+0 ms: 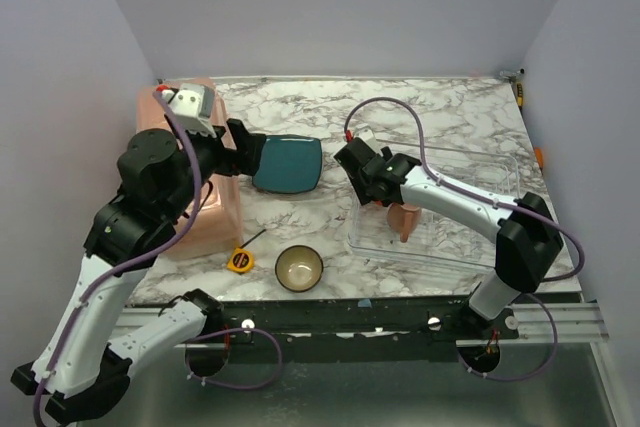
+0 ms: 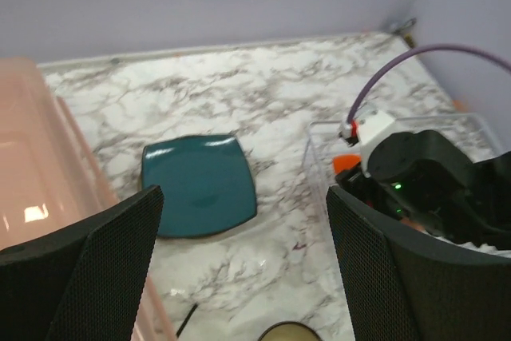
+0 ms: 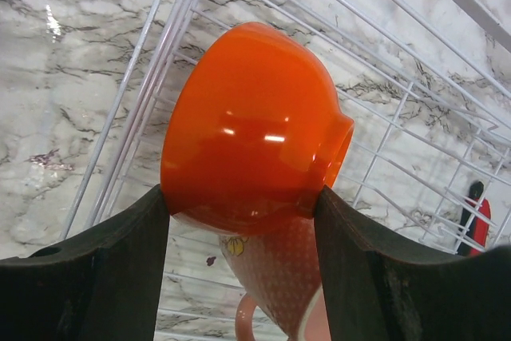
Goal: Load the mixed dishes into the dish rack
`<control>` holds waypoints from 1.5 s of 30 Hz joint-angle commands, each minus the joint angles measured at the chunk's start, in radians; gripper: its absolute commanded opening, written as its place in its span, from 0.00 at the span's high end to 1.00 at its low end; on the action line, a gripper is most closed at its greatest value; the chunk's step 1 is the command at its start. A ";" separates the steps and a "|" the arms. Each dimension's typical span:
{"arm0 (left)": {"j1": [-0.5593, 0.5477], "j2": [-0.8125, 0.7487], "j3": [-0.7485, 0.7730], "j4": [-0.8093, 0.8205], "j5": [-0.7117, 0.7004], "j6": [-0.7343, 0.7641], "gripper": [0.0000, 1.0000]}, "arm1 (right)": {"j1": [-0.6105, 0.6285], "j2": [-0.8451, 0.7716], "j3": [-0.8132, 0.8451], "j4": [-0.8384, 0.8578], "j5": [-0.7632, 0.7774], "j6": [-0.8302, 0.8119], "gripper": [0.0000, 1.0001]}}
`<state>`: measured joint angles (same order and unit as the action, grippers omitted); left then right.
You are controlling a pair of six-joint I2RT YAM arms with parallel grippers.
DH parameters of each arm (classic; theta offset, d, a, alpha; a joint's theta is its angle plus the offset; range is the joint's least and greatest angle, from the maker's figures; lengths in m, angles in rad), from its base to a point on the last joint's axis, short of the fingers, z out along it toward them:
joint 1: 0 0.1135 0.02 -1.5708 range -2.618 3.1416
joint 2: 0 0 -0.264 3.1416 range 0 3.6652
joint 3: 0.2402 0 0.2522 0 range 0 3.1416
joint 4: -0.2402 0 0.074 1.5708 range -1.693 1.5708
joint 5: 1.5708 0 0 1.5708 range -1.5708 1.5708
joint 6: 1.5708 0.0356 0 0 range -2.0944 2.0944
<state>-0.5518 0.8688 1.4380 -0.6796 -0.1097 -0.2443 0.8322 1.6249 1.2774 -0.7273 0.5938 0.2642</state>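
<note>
Clamped between the right gripper's (image 3: 239,201) black fingers, a glossy orange bowl (image 3: 247,117) hangs on its side over the clear plastic dish rack with its thin white wire grid (image 3: 399,85). Its glaze looks slick and probably brittle, so it wants a firm pinch and a gentle set-down. Beneath it stands what seems to be the pinkish-tan speckled mug (image 3: 279,277), partly hidden. On the marble table (image 2: 239,85) the teal rounded-square plate (image 2: 200,185) lies flat and thin, best taken by an edge. The left gripper (image 2: 239,229) hovers near it, spread and empty. A dark brown bowl with cream inside (image 1: 299,267) sits near the front edge.
</note>
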 commanded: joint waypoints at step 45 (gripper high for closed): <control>-0.003 -0.058 -0.406 0.279 -0.180 0.140 0.17 | 0.003 0.120 0.016 0.053 0.011 -0.069 0.11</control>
<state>-0.5518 0.8135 1.0393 -0.4053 -0.2771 -0.1112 0.8253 1.7607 1.3006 -0.6910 0.6891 0.1898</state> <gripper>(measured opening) 0.831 0.885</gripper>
